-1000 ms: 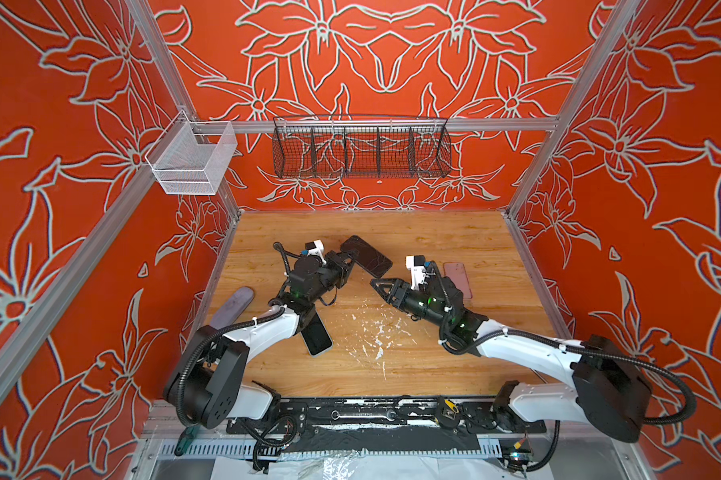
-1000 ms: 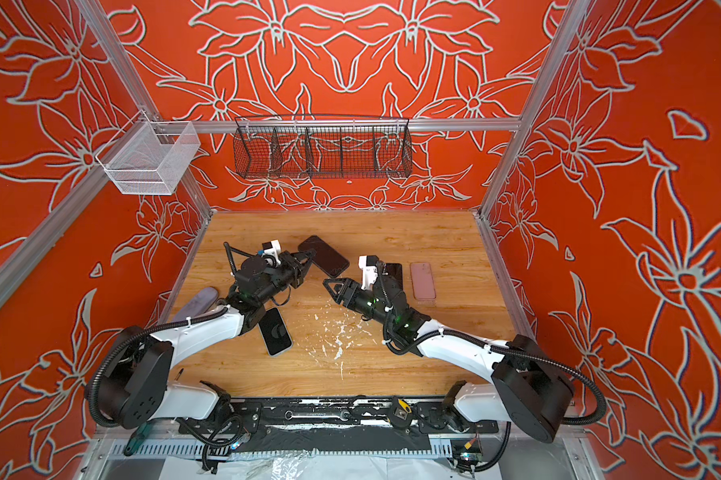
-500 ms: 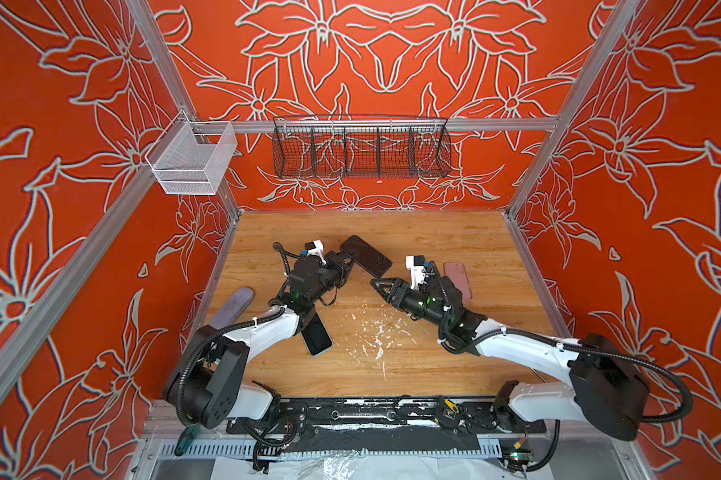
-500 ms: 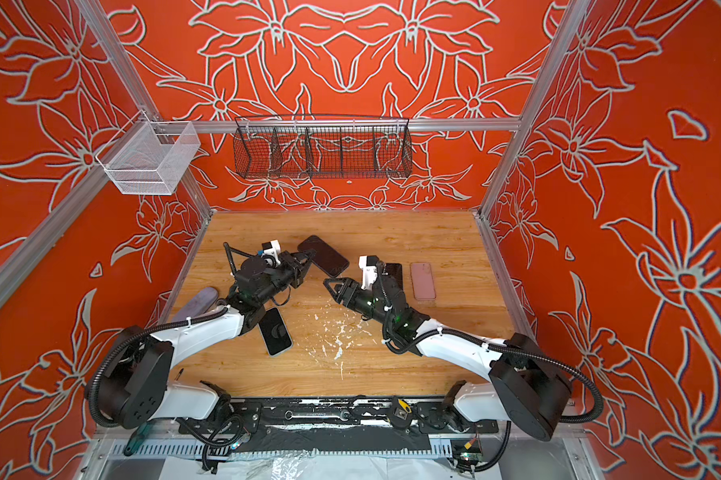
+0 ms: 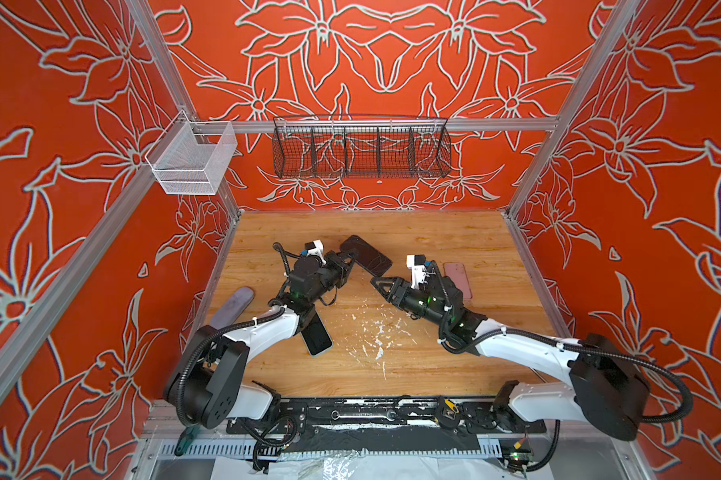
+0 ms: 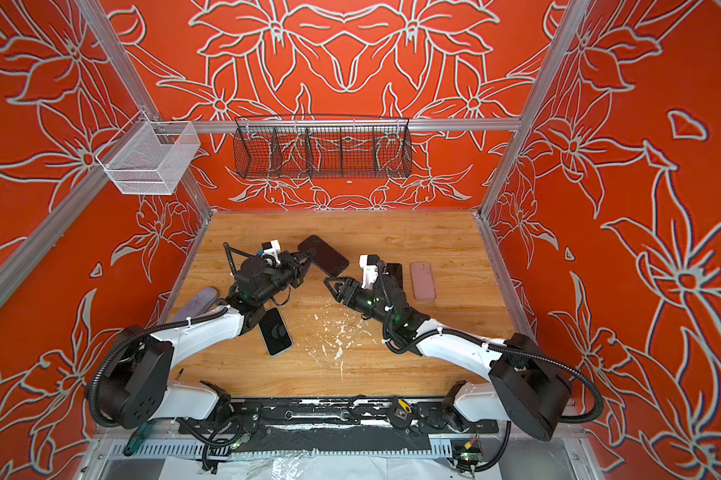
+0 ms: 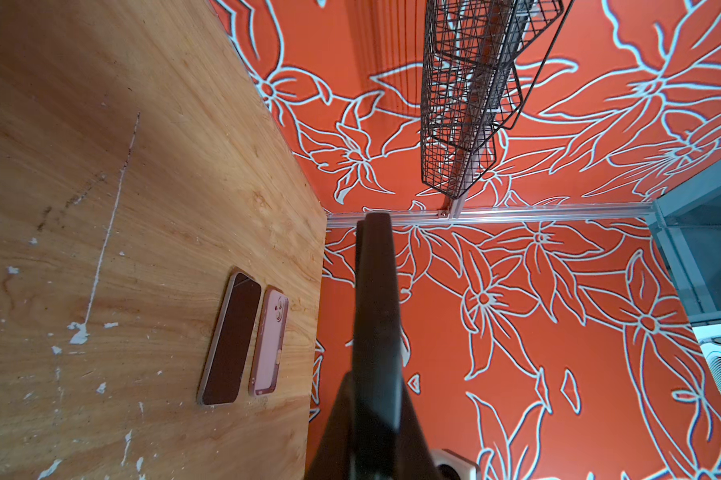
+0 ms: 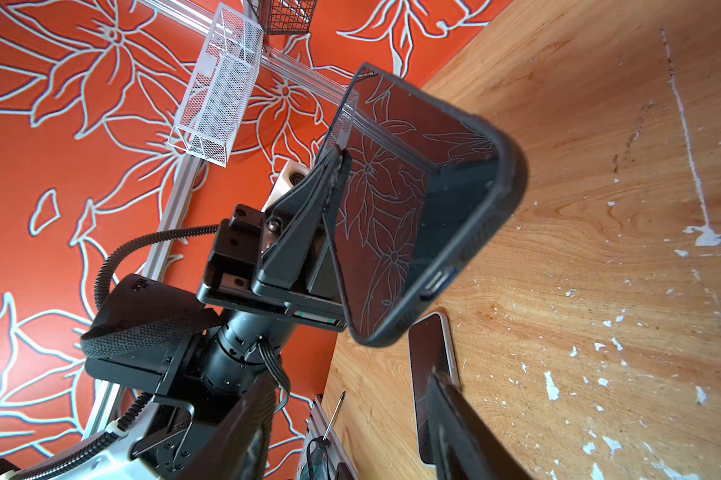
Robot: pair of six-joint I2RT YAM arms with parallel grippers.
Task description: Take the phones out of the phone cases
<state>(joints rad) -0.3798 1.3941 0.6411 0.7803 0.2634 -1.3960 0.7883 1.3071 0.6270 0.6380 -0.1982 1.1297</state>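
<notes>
Left gripper point(image 5: 351, 260) pinches our black-cased phone point(image 5: 367, 258) above the paint-flecked wooden tabletop point(image 5: 433, 353); right gripper point(image 5: 378, 283) gapes empty between orange floral walls point(image 5: 371, 62).

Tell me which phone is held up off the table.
The phone in the dark case, pinched at its edge by the left claw and tilted in the air. The others lie flat on the wooden table.
</notes>
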